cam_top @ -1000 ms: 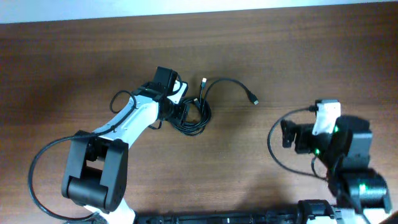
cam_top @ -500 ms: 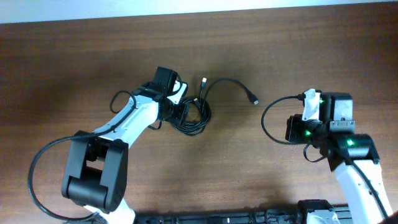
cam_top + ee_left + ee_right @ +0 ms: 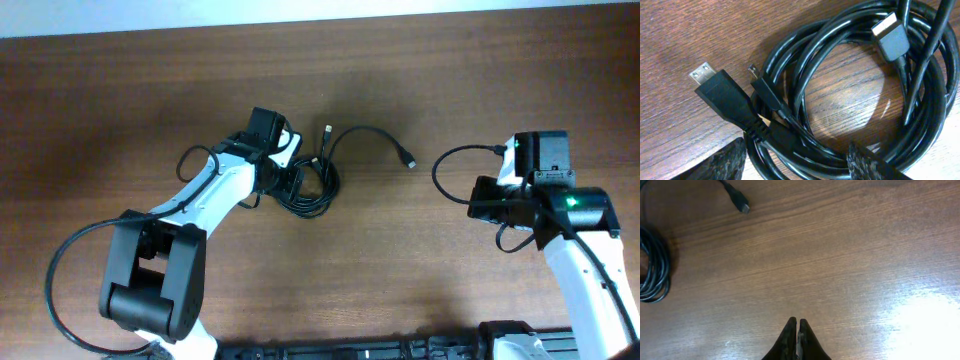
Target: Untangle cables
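Only the right arm [image 3: 570,205] had moved, stretching out from its folded pose; the left arm [image 3: 215,190] and the cables [image 3: 312,182] lay unchanged. Thin and black, the cables sat in a loose coil on the wooden worktop [image 3: 450,80]. Left jaws stood spread, straddling the coil's edge. Right jaws were pressed together, empty, well apart from the coil. The cords looked light, limp and slick; the stiff flat plug [image 3: 722,97] at the coil's rim seemed the surest hold.
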